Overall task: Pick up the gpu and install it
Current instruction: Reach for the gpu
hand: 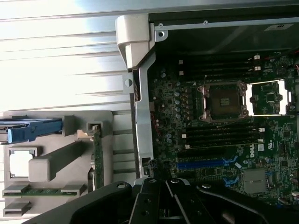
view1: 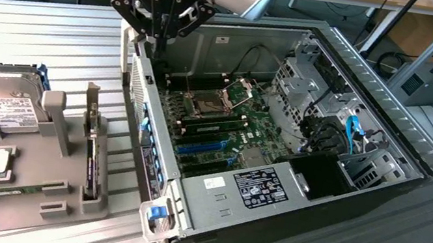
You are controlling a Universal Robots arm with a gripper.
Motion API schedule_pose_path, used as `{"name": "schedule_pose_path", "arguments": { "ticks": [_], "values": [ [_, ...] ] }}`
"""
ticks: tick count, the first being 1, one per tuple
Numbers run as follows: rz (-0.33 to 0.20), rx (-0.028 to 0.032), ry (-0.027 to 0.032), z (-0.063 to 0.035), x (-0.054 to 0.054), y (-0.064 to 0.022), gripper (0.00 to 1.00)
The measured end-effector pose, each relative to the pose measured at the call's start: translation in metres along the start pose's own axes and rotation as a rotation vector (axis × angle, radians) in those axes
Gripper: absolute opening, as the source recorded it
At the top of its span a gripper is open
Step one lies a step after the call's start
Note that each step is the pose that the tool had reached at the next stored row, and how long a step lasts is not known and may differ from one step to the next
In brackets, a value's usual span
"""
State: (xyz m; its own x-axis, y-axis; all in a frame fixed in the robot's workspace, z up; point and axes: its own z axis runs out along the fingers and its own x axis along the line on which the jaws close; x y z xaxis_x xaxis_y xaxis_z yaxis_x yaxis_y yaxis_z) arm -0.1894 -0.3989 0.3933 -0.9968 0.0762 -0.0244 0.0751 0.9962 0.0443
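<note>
Your claw (view1: 159, 42) is pinched together and empty, hanging over the rear wall of the open PC case (view1: 221, 43). The gpu (view1: 92, 153) stands on edge in the gray holder (view1: 33, 163) on the table (view1: 38, 32), just beside the case, toward the exterior view's left.

In the exterior view, an open computer case (view1: 220, 46) lies on a ribbed metal surface (view1: 38, 32), with its green motherboard (view1: 233, 131) exposed. The CPU socket (view1: 205, 101) sits at the board's eleven o'clock, and a silver labelled box (view1: 258, 188) at its five o'clock. Blue cables (view1: 354, 128) run at three o'clock. At the case's eight o'clock rests a gray holder (view1: 29, 189). A hard drive (view1: 4, 99) stands tilted at the holder's eleven o'clock, and a memory stick (view1: 7, 191) lies flat near its six o'clock.
</note>
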Motion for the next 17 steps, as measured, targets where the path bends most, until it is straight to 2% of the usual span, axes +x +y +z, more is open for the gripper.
{"name": "schedule_pose_path", "arguments": {
  "ticks": [17],
  "values": [
    [0.000, 0.0000, -0.0001, -0.0002, 0.0067, -0.0005, 0.11]
  ]
}}
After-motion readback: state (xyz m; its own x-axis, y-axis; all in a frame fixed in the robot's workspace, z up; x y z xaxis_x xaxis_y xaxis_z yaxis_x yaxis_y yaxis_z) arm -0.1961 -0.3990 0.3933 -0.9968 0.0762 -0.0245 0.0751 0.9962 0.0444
